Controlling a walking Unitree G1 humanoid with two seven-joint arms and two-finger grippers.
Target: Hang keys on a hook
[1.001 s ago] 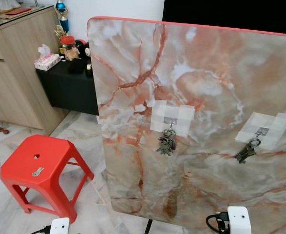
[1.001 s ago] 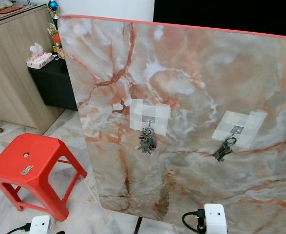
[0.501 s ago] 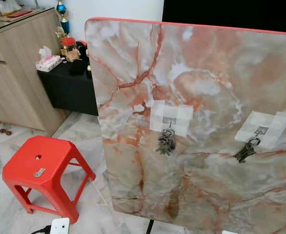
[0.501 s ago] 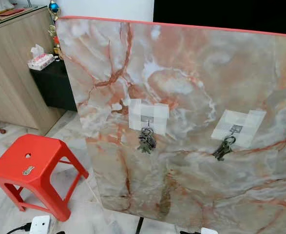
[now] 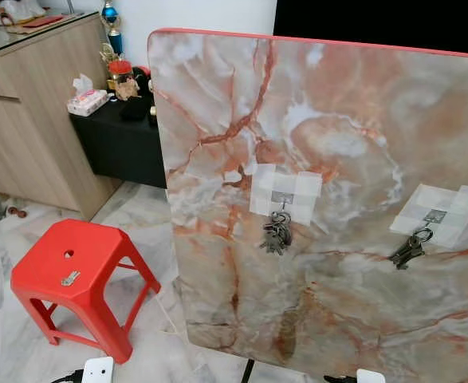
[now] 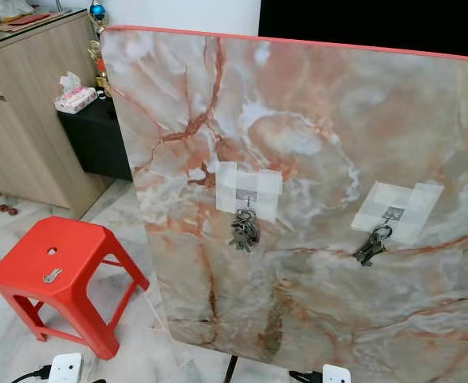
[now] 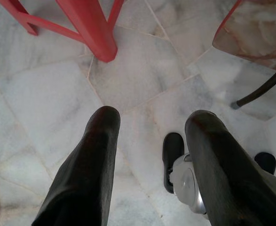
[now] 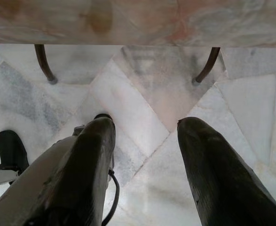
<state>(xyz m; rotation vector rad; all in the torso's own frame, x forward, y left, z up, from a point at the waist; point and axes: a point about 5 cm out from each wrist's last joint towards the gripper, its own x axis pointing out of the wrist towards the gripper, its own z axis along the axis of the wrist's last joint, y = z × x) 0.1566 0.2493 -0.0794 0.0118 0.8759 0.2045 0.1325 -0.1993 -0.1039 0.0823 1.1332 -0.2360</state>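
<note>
I saw both the left end effector [image 7: 149, 127] and right end effector [image 8: 145, 127] spread, empty; key [image 5: 70, 278] detail on stool [image 5: 98, 267] stayed unresolvable.

I see a tall upright board with a marble pattern [image 5: 337, 159] in cream, grey and rust-orange veins, edged in red along its top. Two pale translucent tape patches [image 5: 285, 194] carry dark metal bunches of keys [image 5: 277, 234]. A bright red plastic stool [image 5: 78, 275] holds one small silver key [image 5: 70, 278]. The white and grey veined marble floor tiles [image 7: 48, 99] lie under my left gripper [image 7: 152, 120] with its black fingers, and my right gripper [image 8: 145, 125] is black too.
</note>
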